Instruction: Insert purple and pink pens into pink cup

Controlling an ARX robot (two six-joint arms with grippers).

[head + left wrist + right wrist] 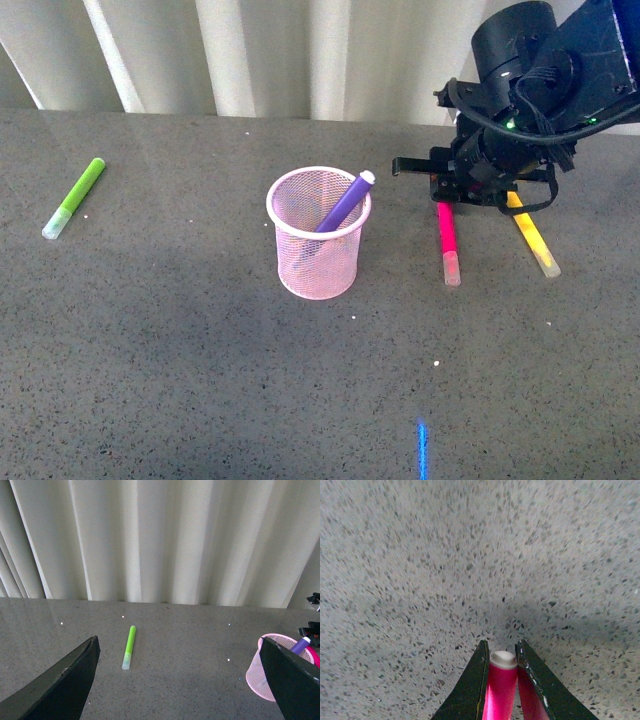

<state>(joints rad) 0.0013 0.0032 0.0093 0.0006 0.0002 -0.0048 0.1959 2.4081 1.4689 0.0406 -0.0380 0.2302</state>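
Note:
The pink cup [318,234] stands upright mid-table with the purple pen [345,203] leaning inside it, its end above the rim. The pink pen [447,240] lies on the table right of the cup, clear cap toward me. My right gripper [441,196] is shut on its far end; the right wrist view shows the pen [500,687] squeezed between the two fingers [473,687]. My left gripper [185,680] is open and empty, out of the front view; its wrist view shows the cup [262,672] and the purple pen [301,644] at one side.
A lime-green marker [74,198] lies at the far left, also in the left wrist view [129,646]. A yellow marker [533,238] lies right of the pink pen, under my right arm. A pleated curtain [250,55] backs the grey speckled table [200,380].

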